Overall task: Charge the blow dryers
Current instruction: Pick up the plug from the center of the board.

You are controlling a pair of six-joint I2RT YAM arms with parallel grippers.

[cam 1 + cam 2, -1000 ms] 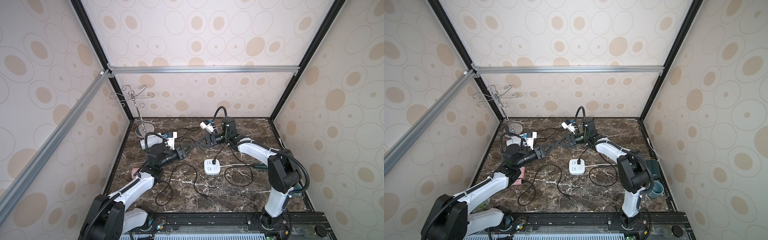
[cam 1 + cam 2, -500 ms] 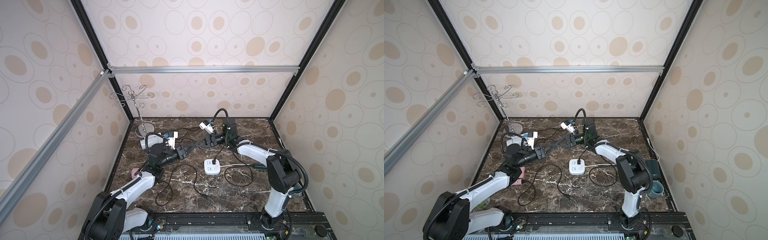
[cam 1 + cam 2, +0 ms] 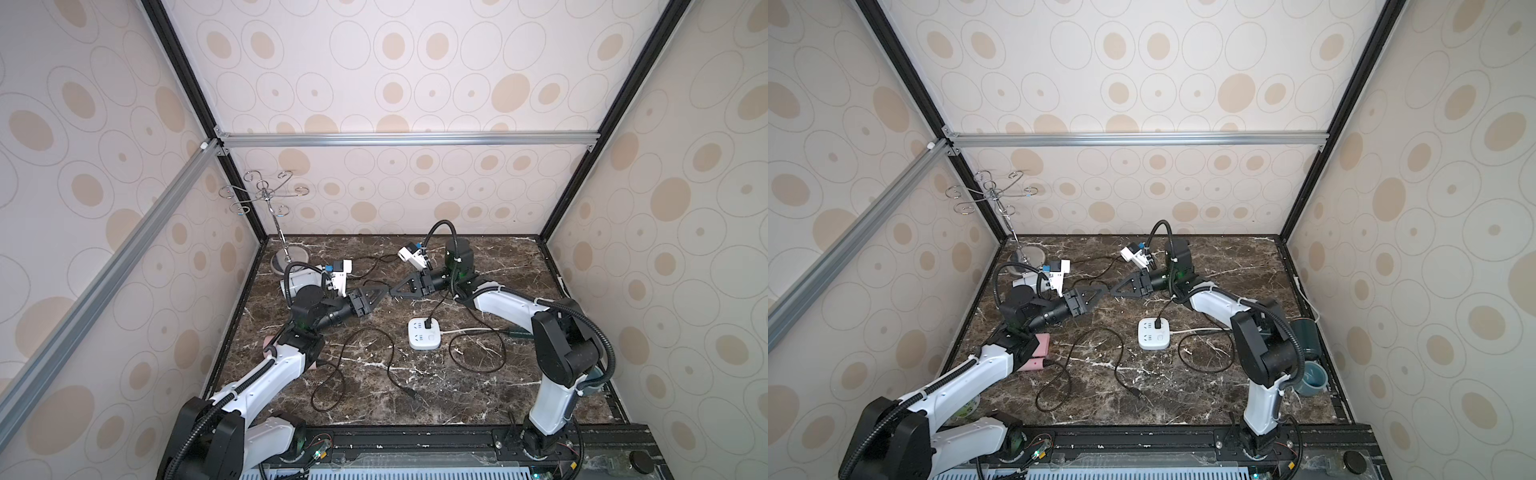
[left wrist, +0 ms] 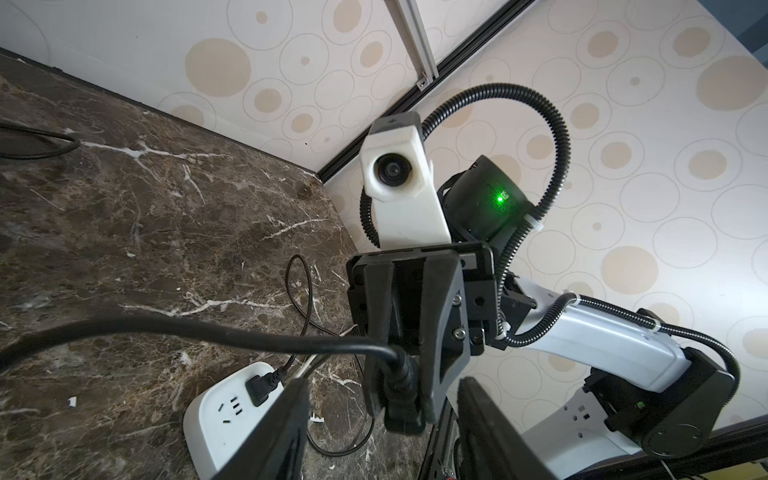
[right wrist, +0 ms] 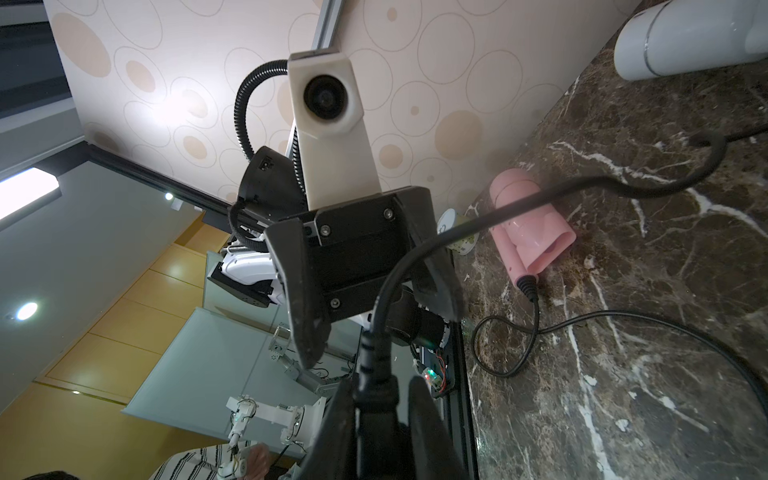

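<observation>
Above the middle of the marble table my two grippers meet tip to tip. My right gripper (image 5: 380, 432) is shut on a black plug (image 5: 376, 395), whose cord runs off toward the white blow dryer (image 3: 297, 283). My left gripper (image 4: 382, 440) stands open, its fingers (image 4: 282, 428) either side of that plug with gaps showing. The pink blow dryer (image 3: 1038, 353) lies by the left arm, its cord looped on the table. A dark green blow dryer (image 3: 1304, 334) shows partly behind the right arm. The white power strip (image 3: 424, 336) carries one black plug.
A metal hook stand (image 3: 286, 257) rises in the back left corner. A teal-grey cup (image 3: 1312, 380) sits at the table's right edge. Black cord loops (image 3: 353, 365) lie in front of the power strip, with a loose plug end (image 3: 411, 392) near the front.
My left gripper's jaws have widened away from the plug. Both arms have stayed almost where they were, and the right gripper keeps its hold.
</observation>
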